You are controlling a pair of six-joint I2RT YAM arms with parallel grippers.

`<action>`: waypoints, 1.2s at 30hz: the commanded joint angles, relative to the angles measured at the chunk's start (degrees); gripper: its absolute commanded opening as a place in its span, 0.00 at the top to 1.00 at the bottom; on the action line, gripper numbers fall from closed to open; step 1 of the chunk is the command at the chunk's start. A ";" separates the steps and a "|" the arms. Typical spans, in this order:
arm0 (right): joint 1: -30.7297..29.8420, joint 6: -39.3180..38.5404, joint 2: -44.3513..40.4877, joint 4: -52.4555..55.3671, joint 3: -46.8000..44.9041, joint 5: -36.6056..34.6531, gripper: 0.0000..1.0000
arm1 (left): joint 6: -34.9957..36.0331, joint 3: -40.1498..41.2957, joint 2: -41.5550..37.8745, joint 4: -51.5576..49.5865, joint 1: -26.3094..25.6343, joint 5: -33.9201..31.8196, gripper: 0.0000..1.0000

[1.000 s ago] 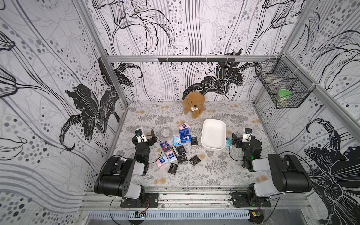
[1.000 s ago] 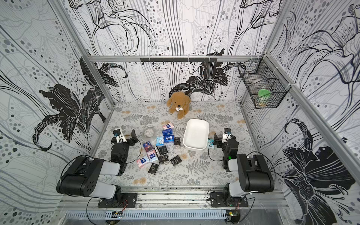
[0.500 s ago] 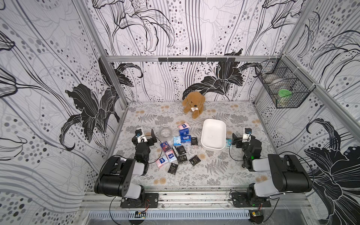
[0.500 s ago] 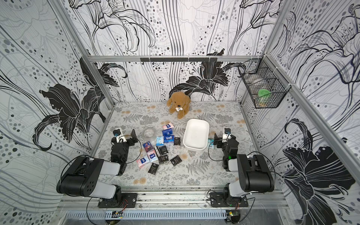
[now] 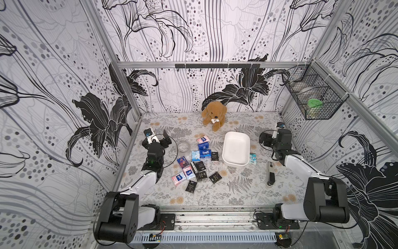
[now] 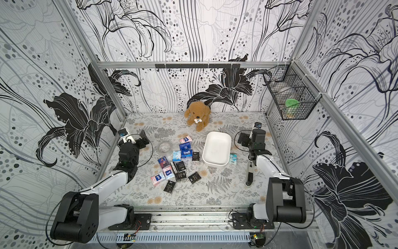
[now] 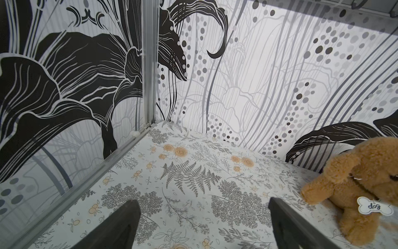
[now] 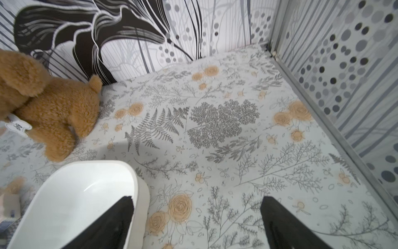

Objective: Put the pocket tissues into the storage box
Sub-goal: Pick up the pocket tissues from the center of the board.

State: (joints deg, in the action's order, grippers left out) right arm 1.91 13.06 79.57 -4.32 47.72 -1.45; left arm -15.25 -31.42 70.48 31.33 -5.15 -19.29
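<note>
Storage box (image 5: 235, 151) lies lengthwise, front to back.

Floral-print surface (image 5: 237, 194). At centre, a white box (image 5: 234, 165); tissue packets (image 5: 200, 166) scattered to its left, a teal packet (image 5: 252, 158) just beside its right. Tape roll (image 5: 183, 146) centre-left, plush dog (image 5: 214, 115) upper centre, dark tool (image 5: 270, 175) lower right.
</note>
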 commanded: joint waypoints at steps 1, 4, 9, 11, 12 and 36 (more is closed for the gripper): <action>0.11 4.81 0.14 21.11 3.16 4.45 0.05 | -8.54 -5.89 -0.79 -15.10 0.05 2.04 0.02; 0.06 4.50 -2.28 25.58 1.96 7.35 0.14 | -13.82 -10.31 -0.08 -20.44 -0.32 5.81 0.02; 0.11 3.60 -3.93 27.12 -0.84 15.90 0.31 | -20.14 -16.00 2.40 -27.66 -2.90 12.49 0.02; 0.09 3.62 -2.69 26.37 -1.74 18.33 0.37 | -22.13 -18.08 4.39 -29.92 -4.97 15.33 0.03; 0.02 3.73 -2.07 25.76 -2.00 19.15 0.39 | -22.68 -19.11 5.48 -31.13 -5.97 16.71 0.03; -11.67 5.71 8.62 24.47 1.52 2.16 0.25 | -29.57 -21.40 9.95 -32.12 -13.57 25.56 0.03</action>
State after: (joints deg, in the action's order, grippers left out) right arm -9.37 17.34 87.05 18.87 47.92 3.90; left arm -44.31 -51.96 81.06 -0.91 -18.96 4.93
